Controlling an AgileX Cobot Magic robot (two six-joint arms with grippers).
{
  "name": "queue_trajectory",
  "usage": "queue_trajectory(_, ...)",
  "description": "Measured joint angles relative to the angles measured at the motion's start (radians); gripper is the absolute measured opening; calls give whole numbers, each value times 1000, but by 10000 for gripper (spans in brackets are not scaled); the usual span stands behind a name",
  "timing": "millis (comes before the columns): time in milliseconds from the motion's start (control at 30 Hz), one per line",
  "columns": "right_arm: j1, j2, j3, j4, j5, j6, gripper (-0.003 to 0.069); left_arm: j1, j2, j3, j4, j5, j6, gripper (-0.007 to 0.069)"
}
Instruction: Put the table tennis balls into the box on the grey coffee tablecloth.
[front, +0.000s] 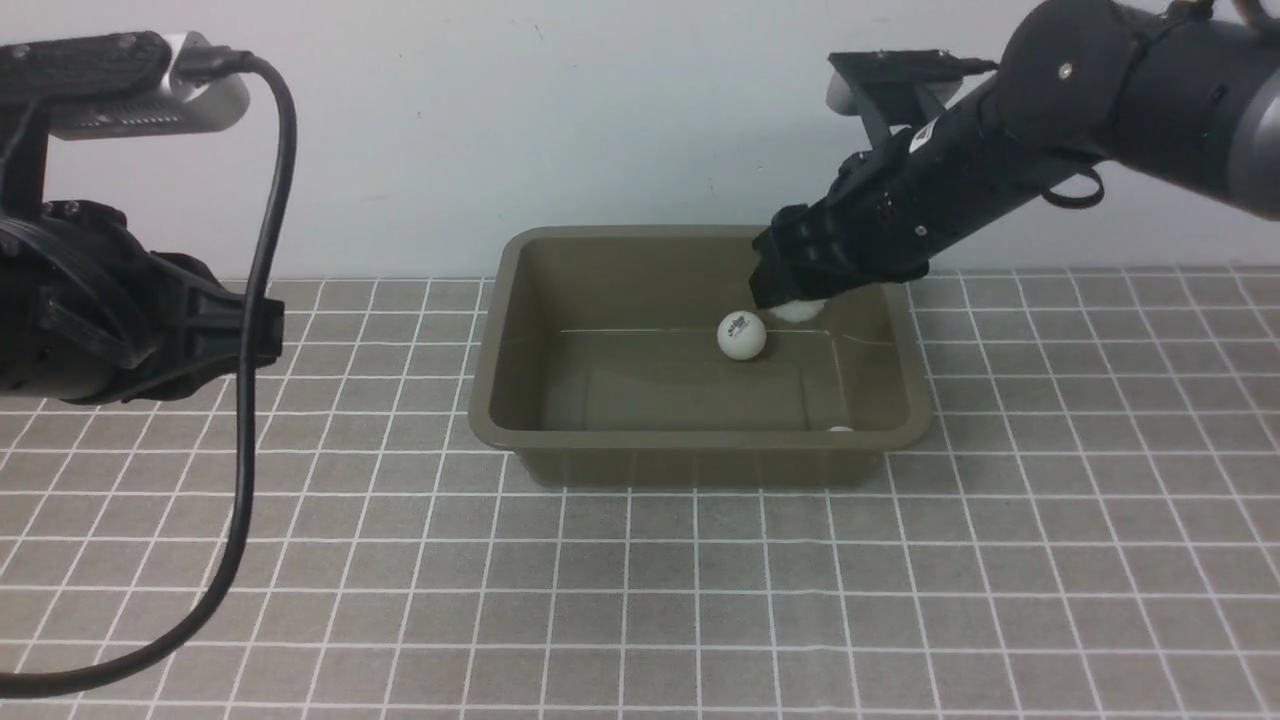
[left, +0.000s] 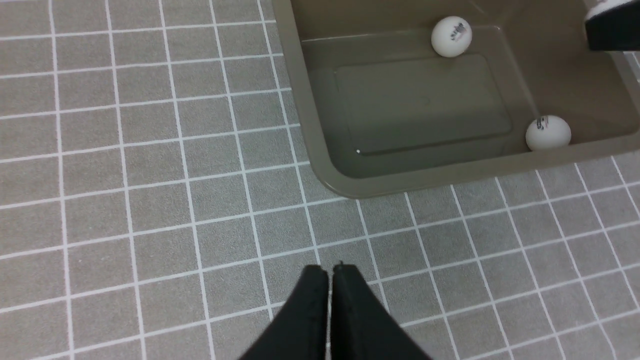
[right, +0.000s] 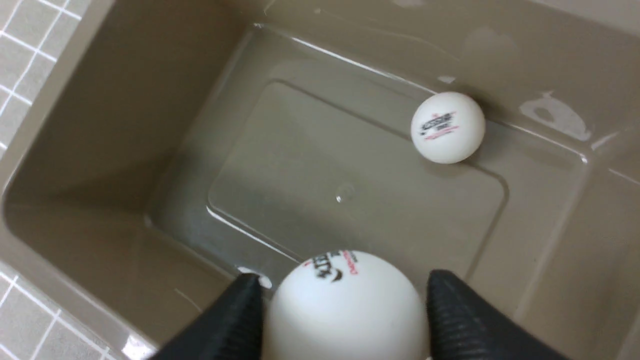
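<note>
The olive-brown box (front: 700, 438) stands on the grey coffee tablecloth (front: 640, 600). One table tennis ball (front: 741, 336) lies on its floor by the far wall, and a second ball (left: 548, 133) rests in the near right corner. My right gripper (front: 795, 295) hangs above the box over its near right part. A third ball (right: 345, 305) sits between the fingertips (right: 450, 305), which stand a hair wider than the ball; in the front view it peeks out below them. My left gripper (left: 330, 270) is shut and empty, above the cloth left of the box.
The left arm (front: 120, 320) and its black cable (front: 245, 450) hang over the cloth at the far left. A pale wall runs behind the box. Checked cloth lies all round the box.
</note>
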Motion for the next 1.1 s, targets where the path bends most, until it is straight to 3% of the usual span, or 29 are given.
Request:
queue_trajectory(100,-1,-5,0,-12,0,4,601,0,0,0,-1,6,22,-5)
queue_trajectory(200,-1,-32,-10,-30,49,34,608,0,0,0,-1,7,24,-5)
queue_trajectory(333,-1,-144,-10,-89,91,54,377,0,0,0,-1,8,29,-5)
queue_trajectory(433,-1,-337,22,-159,93,99,67,0,0,0,-1,23,31,-5)
queue_trajectory(533,-1,-498,115,-211,55,142,7,0,0,0,-1,35,31,-5)
queue_trajectory(733,-1,-941,535,-280,-193,240,-12,0,0,0,-1,87,31,-5)
queue_trajectory(900,-1,-1361,929,-256,-433,293,-13,0,0,0,-1,104,31,-5)
queue_trajectory(1100,-1,-1751,1187,-253,-480,314,-13,0,-12,1,-4,167,31,-5)
